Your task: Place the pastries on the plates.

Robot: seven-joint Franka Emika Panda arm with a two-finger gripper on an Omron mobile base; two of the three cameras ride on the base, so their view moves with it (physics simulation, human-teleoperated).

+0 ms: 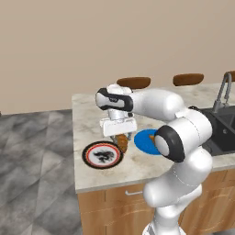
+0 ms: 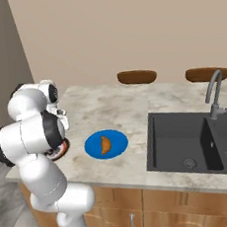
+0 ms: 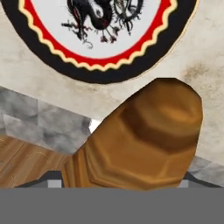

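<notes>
- Hidden parts: in the right base view your arm covers most of the patterned plate (image 2: 61, 148), leaving a sliver of red-and-black rim at the arm's 3 o'clock edge. In the left base view the arm's elbow cuts off the blue plate (image 1: 143, 140) on its 3 o'clock side. The fingertips of the claw (image 1: 121, 139) are hard to make out behind the pastry.
- Claw: it is closed on one held pastry (image 1: 122, 142), which hangs below it, just at the 3 o'clock rim of the patterned plate (image 1: 102, 154); you cannot tell from the frames whether the pastry touches the table or the plate.
- Held pastry, hand view: a golden-brown ridged body (image 3: 144, 140) with a blunt tapered end, sitting at 6 o'clock of the plate (image 3: 105, 39), whose white face carries a dark dragon-like figure inside a scalloped red band and black rim.
- Second pastry (image 2: 105, 144): a small curved brown crescent lying near the centre of the plain blue plate (image 2: 116, 146).
- The two plates lie near each other, blue at 3 o'clock of the patterned one in the left base view.
- Surface: a pale marbled table (image 1: 87, 114) over wooden cabinet fronts (image 1: 114, 202), with a dark double sink (image 2: 193, 142) and grey faucet (image 2: 214, 95).
- Room: beige wall, grey tiled floor (image 1: 32, 174), brown oval chair backs (image 2: 137, 76) behind the table.
</notes>
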